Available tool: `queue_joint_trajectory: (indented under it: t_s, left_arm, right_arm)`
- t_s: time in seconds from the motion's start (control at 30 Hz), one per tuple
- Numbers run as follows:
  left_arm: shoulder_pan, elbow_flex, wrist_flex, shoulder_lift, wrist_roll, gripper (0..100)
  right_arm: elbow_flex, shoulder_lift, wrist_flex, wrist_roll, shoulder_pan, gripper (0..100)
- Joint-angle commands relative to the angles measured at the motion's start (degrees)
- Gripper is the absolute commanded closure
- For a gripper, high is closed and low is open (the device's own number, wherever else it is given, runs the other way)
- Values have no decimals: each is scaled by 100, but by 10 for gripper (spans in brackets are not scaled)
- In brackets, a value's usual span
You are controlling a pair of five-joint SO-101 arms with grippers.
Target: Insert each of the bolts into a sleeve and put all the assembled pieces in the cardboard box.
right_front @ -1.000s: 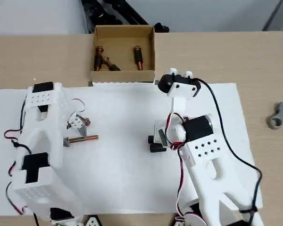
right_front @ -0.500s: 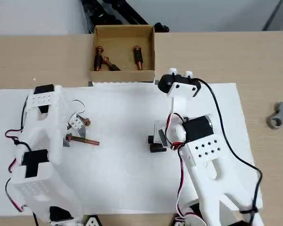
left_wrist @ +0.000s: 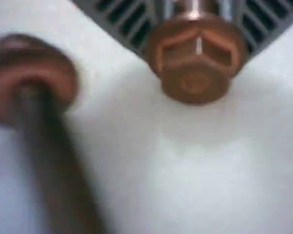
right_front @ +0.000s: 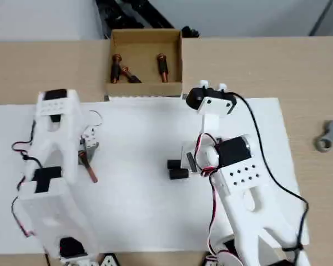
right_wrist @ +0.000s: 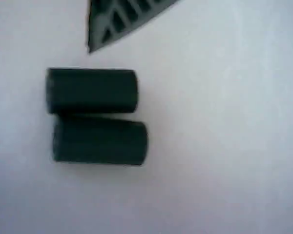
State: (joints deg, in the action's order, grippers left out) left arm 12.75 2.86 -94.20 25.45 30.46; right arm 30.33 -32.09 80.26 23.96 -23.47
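Turning the bolt (right_front: 90,168) from crosswise to nearly lengthwise by the white sheet's (right_front: 139,210) left edge, just beside the left gripper (right_front: 89,148), hold impossible to tell. Nudging two touching sleeves (right_front: 178,174) leftward mid-sheet beside the right gripper (right_front: 190,160), likewise untellable. Lying over a wooden bench (right_front: 277,61).

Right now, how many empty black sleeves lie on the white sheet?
2. One sleeve lies near the middle of the white sheet; the second sleeve touches it, side by side. Others may be hidden.
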Motion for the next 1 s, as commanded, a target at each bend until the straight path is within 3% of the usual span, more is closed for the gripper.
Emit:
queue_joint_trajectory:
  t_s: [0.0,0.53,0.8,0.97]
  left_arm:
    - [9,514,-246,-53,-53,994]
    - [0,637,-501,-79,-1618,994]
    - [18,637,-387,-993,-2936,994]
    - [0,637,-378,-2013,-3675,994]
  right_arm:
    - [9,-119,-31,62,-13,654]
    - [9,-163,-31,79,-13,653]
    - [176,-110,66,993,-655,655]
    - [378,-110,-303,281,-866,656]
